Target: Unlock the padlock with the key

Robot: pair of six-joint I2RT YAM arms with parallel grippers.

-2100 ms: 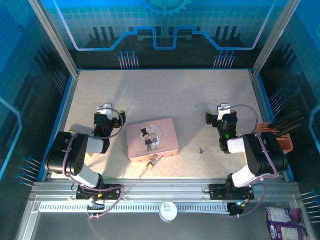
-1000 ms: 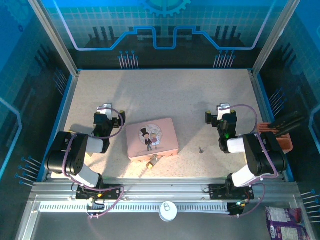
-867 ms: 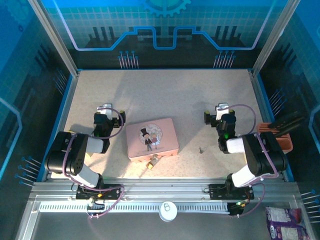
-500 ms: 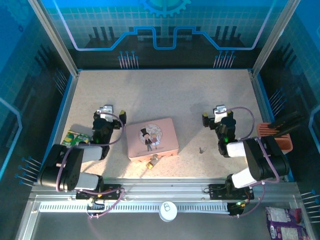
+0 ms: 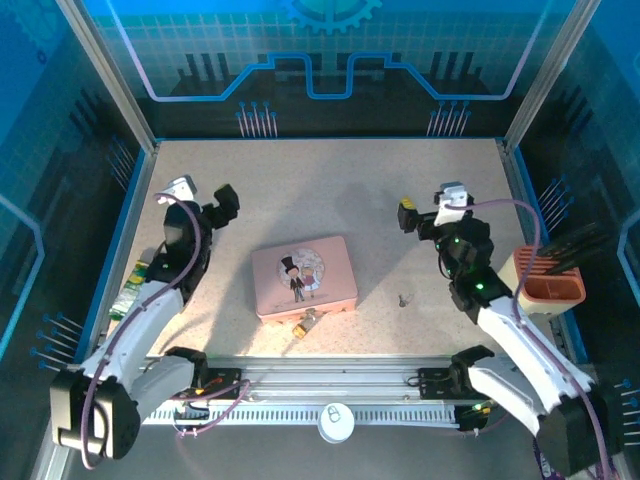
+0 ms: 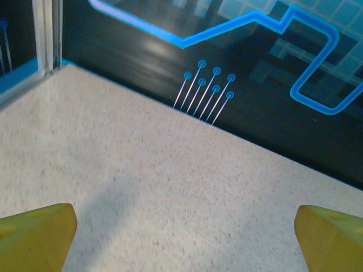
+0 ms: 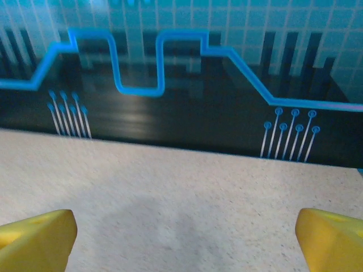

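The small brass padlock [image 5: 307, 322] lies on the table against the near edge of a pink tin [image 5: 303, 277]. The tiny dark key [image 5: 402, 298] lies flat on the table to the right of the tin. My left gripper [image 5: 205, 195] is raised beyond the tin's far left corner, open, with nothing between its yellow fingertips [image 6: 34, 238]. My right gripper [image 5: 428, 205] hangs open behind the key, well apart from it, and its yellow fingertips [image 7: 332, 235] stand wide over bare table. Both wrist views look toward the back wall.
An orange holder [image 5: 555, 285] with dark tools stands at the right edge. A green packet [image 5: 135, 280] lies at the left edge beside the left arm. A white disc [image 5: 336, 422] sits on the front rail, and a purple packet [image 5: 575, 445] lies at the bottom right.
Both arms have unfolded from their tucked pose. The left gripper has swung up and slightly to the left, uncovering the green packet. The right gripper has lifted away.
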